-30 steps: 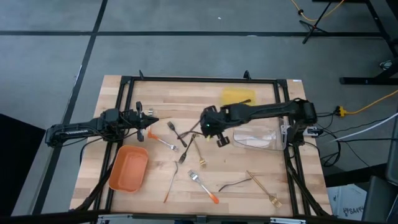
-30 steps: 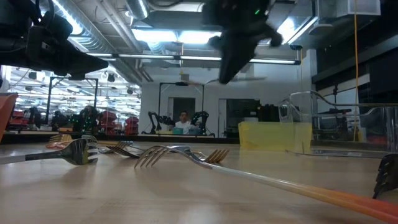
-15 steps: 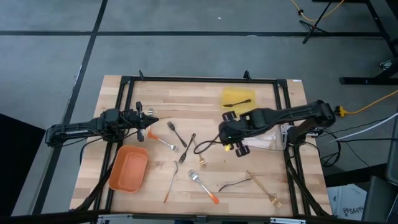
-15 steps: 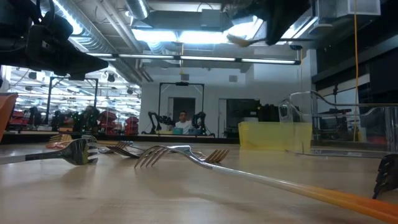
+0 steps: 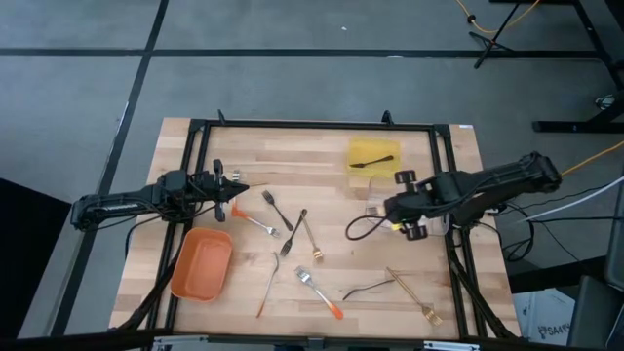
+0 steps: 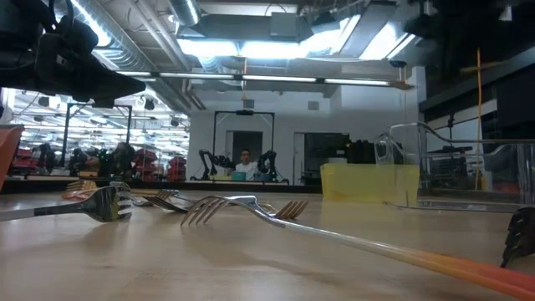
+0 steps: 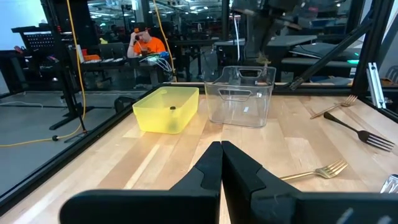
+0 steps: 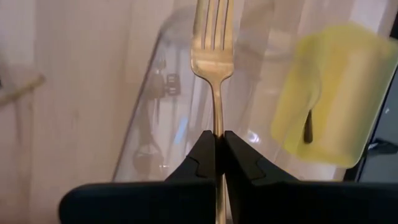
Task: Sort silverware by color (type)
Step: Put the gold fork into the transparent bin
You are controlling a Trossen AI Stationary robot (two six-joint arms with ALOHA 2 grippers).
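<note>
Carrying gold fork [image 8: 214, 43] in right pincer [image 5: 402, 216], clamped on its handle | fork above clear tray [image 5: 429, 218], worktop's right | centre it over the tray before you release | left pincer [image 5: 234, 189] closed, empty, parked left

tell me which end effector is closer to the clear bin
Right. The right end effector, shut on a gold fork, is at the clear bin; the left end effector waits across the table.
</note>
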